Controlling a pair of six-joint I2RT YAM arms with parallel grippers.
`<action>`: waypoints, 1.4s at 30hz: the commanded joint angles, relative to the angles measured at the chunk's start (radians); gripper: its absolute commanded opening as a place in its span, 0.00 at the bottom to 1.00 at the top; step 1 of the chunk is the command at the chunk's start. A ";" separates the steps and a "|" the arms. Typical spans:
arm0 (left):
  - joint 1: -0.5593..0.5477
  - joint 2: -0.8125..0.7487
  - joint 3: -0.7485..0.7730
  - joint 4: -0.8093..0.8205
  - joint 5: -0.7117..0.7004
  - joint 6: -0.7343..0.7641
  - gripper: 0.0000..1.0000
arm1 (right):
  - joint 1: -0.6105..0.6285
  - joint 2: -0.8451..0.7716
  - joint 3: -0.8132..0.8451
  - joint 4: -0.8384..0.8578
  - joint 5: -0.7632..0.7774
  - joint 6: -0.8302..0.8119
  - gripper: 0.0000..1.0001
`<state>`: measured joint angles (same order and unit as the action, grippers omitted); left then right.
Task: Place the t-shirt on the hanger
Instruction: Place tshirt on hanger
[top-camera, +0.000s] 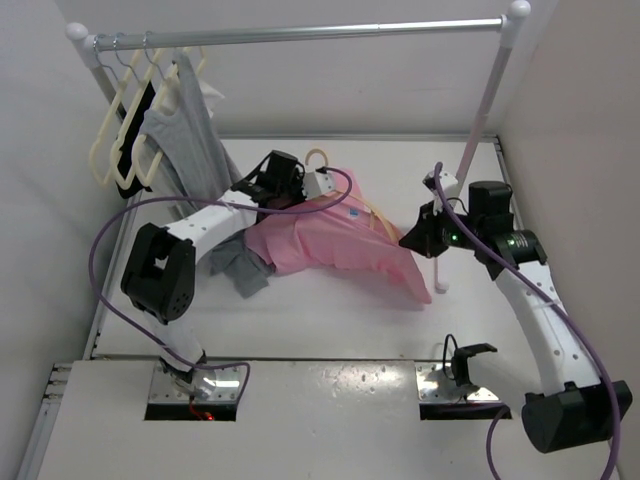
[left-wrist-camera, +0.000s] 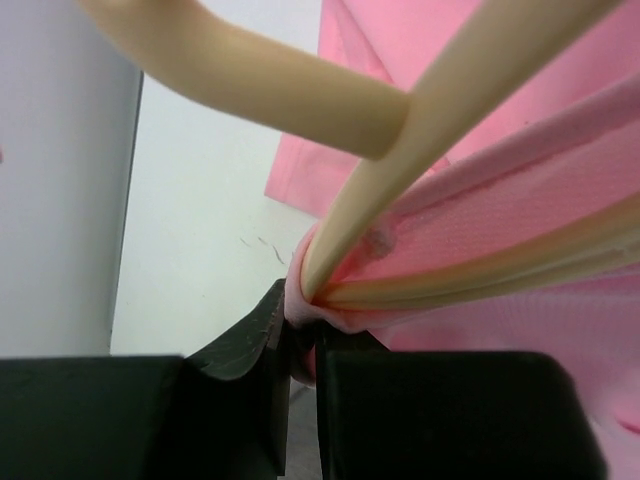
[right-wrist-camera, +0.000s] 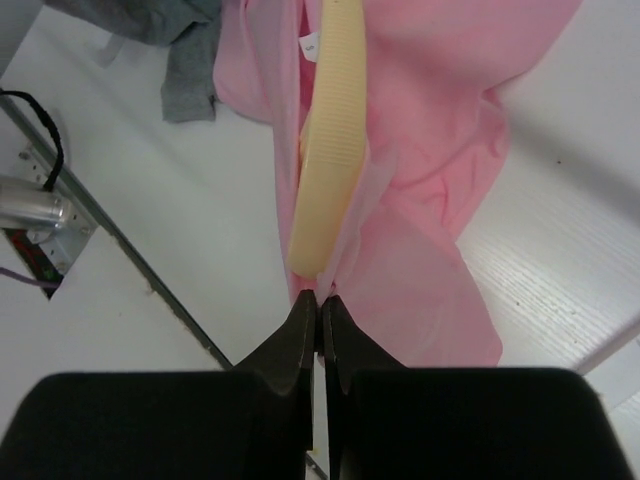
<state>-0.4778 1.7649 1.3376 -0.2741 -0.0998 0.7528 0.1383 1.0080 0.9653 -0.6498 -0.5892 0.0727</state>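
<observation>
The pink t-shirt (top-camera: 330, 245) hangs between my two grippers above the white table, draped over the peach-beige hanger. The hanger's hook (top-camera: 317, 155) sticks up by the left wrist, and one arm (top-camera: 378, 222) shows through the neck. My left gripper (top-camera: 285, 197) is shut on pink fabric (left-wrist-camera: 520, 230) where the hanger bars (left-wrist-camera: 380, 190) meet at the jaws (left-wrist-camera: 300, 325). My right gripper (top-camera: 412, 238) is shut on a thin fold of the t-shirt (right-wrist-camera: 440, 130) just below the hanger's end (right-wrist-camera: 330, 150), with the jaws closed (right-wrist-camera: 320, 298).
A clothes rail (top-camera: 300, 35) spans the back, with its right post (top-camera: 480, 130) close to my right gripper. Pale cream hangers (top-camera: 125, 130) and a gray garment (top-camera: 190, 150) hang at its left end. The gray cloth trails onto the table (top-camera: 240, 270) under my left arm.
</observation>
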 joint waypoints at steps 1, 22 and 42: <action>0.044 0.031 0.008 -0.002 -0.248 -0.041 0.00 | -0.017 0.000 0.030 -0.088 -0.148 -0.059 0.00; -0.082 -0.156 -0.299 0.239 -0.353 0.227 0.00 | -0.002 0.313 0.107 0.007 0.178 0.367 0.00; -0.208 -0.154 0.038 -0.318 0.072 -0.041 0.00 | 0.070 0.339 0.139 0.233 0.094 0.267 0.44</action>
<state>-0.6628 1.6463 1.3453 -0.5560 -0.0849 0.7574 0.1982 1.3682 1.0218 -0.4271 -0.4850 0.4442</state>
